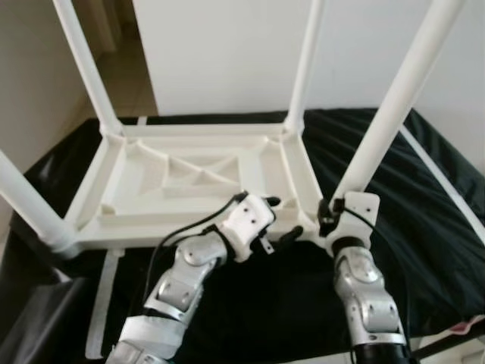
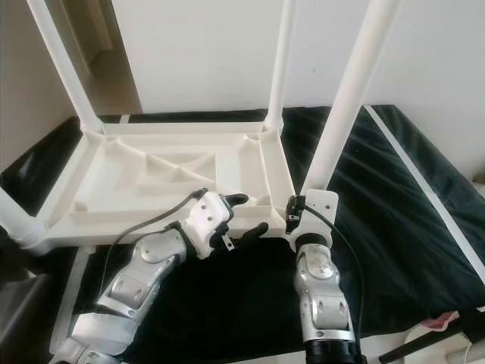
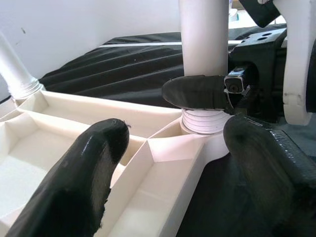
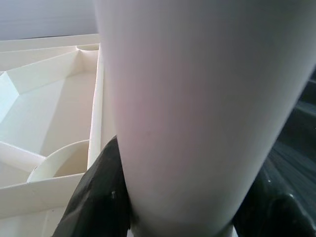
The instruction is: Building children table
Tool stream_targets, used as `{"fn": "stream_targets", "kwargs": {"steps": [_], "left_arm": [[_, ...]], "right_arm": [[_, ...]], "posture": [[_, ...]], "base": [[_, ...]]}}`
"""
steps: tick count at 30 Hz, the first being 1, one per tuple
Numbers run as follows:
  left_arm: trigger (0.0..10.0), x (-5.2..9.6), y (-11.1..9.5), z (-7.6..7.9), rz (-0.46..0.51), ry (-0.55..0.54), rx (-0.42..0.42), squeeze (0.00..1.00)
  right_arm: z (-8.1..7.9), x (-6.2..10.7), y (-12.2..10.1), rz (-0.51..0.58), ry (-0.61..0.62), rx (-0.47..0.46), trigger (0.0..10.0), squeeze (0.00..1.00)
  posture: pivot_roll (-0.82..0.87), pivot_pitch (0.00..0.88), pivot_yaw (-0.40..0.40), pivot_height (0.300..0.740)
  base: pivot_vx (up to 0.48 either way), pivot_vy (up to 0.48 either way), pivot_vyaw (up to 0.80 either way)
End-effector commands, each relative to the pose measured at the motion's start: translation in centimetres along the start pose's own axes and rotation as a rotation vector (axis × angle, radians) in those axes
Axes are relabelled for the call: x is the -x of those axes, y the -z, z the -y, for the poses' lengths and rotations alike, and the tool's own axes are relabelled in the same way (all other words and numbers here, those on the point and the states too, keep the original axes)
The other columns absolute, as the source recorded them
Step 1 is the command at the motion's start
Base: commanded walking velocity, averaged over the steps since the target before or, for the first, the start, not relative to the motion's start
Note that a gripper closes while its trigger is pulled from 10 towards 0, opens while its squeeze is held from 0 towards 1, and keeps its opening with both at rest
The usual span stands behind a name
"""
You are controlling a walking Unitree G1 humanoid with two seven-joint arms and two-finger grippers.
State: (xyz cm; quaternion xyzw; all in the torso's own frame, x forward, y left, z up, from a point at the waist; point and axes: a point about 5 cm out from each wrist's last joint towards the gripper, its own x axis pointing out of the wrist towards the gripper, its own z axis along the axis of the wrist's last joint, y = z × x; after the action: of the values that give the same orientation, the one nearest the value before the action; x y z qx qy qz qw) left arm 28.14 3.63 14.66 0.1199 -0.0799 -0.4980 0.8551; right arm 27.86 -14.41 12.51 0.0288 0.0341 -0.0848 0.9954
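The upturned table [image 1: 189,178] lies on the black cloth [image 1: 424,205]. The right gripper [image 1: 327,216] clamps the near-right leg [image 1: 383,121] at its base; the left gripper [image 1: 282,220] spreads beside that corner, its lower finger visible.

Black sheet [image 1: 424,220] over a table, white upturned table [image 1: 197,182] lying on it, legs up, white tape strip [image 1: 102,303] near edge.
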Motion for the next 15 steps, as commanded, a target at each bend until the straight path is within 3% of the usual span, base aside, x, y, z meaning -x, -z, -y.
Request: {"fn": "stream_targets", "kwargs": {"steps": [1,12,13,15], "left_arm": [[10.0,-0.2,0.1,0.0,-0.007,-0.021,0.013,0.00],[10.0,-0.3,0.1,-0.2,-0.001,-0.026,0.012,0.00],[10.0,-0.3,0.1,-0.2,-0.001,-0.026,0.011,0.00],[10.0,-0.3,0.1,-0.2,-0.001,-0.026,0.011,0.00]], "right_arm": [[-0.5,0.8,2.8,-0.147,0.003,-0.013,10.0,0.00],[-0.8,0.9,2.2,-0.124,0.000,0.014,10.0,0.00],[-0.8,0.8,2.0,-0.107,-0.010,0.028,10.0,1.00],[-0.8,0.8,1.7,-0.088,-0.020,0.039,10.0,1.00]], "posture": [[-0.03,0.001,-0.004,0.740],[-0.02,0.000,-0.012,0.740],[-0.02,0.000,-0.011,0.740],[-0.02,0.000,-0.010,0.740]], "base": [[0.000,0.000,0.00],[0.000,0.000,0.00],[0.000,0.000,0.00],[0.000,0.000,0.00]]}}
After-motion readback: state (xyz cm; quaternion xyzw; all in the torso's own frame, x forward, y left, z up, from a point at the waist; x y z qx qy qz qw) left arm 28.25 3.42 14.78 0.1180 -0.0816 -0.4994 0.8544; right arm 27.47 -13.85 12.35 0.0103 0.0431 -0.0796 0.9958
